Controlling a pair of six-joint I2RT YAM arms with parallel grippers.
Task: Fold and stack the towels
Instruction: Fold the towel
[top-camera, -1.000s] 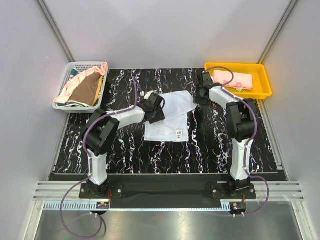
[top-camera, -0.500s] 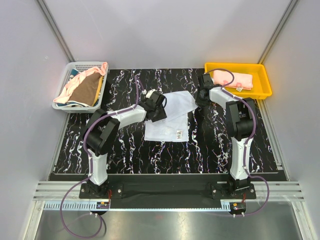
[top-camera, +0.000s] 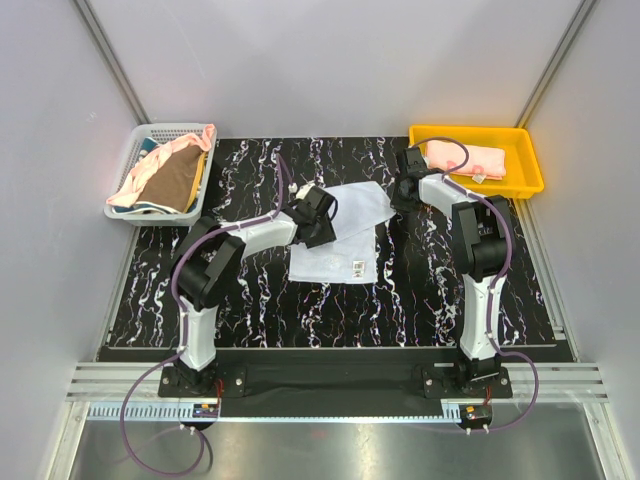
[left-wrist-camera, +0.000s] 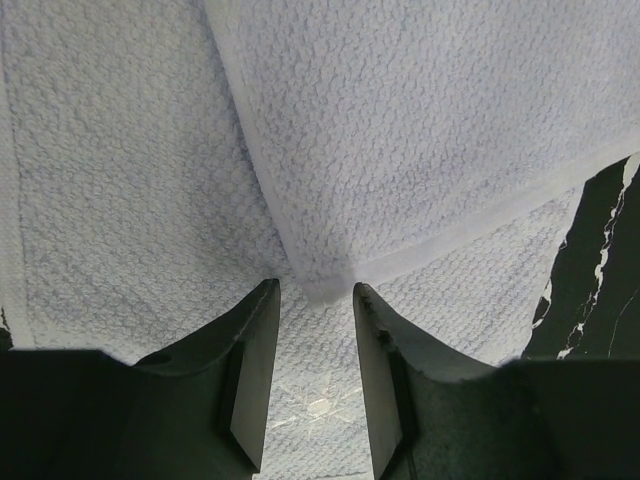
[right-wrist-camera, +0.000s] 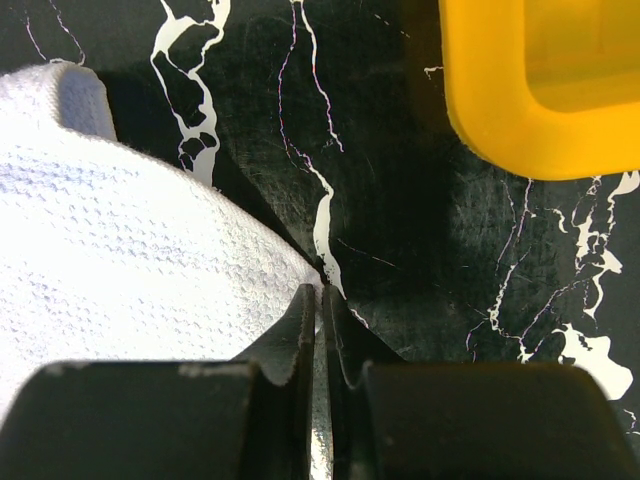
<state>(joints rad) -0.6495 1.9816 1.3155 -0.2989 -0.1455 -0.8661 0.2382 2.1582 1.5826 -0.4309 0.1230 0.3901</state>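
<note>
A white/pale blue towel (top-camera: 345, 232) lies partly folded on the black marbled table, its far layer slanting toward the right. My left gripper (top-camera: 318, 218) is low over the towel's left part; in the left wrist view it (left-wrist-camera: 316, 290) is open, the jaws apart with a folded corner (left-wrist-camera: 322, 280) just ahead of the tips. My right gripper (top-camera: 400, 193) is at the towel's far right corner; in the right wrist view it (right-wrist-camera: 320, 292) is shut on that corner of the towel (right-wrist-camera: 120, 240). A folded pink towel (top-camera: 465, 160) lies in the yellow tray. Pink (top-camera: 150, 170) and brown (top-camera: 175, 180) towels lie in the basket.
The white mesh basket (top-camera: 124, 168) stands at the back left. The yellow tray (top-camera: 470, 129) stands at the back right, its corner (right-wrist-camera: 540, 90) close beside my right gripper. Grey walls close in the sides and back.
My left gripper has slid a little to the right and farther over the towel. The right gripper has stayed at the towel's corner.
</note>
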